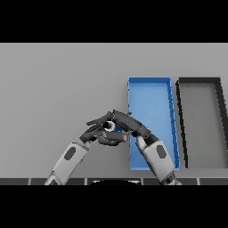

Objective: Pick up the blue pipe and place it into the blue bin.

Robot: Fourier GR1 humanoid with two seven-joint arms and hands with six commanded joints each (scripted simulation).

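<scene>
Plain grey table (58, 89) filling the view, a black bin (219, 124) with a grey floor at the right, long and narrow, its open top facing up, near the table's right edge

One head view, high above the table (53, 89), looking steeply down and forward.

The camera sits over the robot's own side, so both arms enter from the lower edge and the table's far edge runs along the top. It stands fairly far off (both trays fit whole). The hands meet low and centre: left hand (95, 132), right hand (129, 124). Just beyond the right fingers (116, 116) lies the bin (151, 81); past it, the black tray (198, 81).
</scene>
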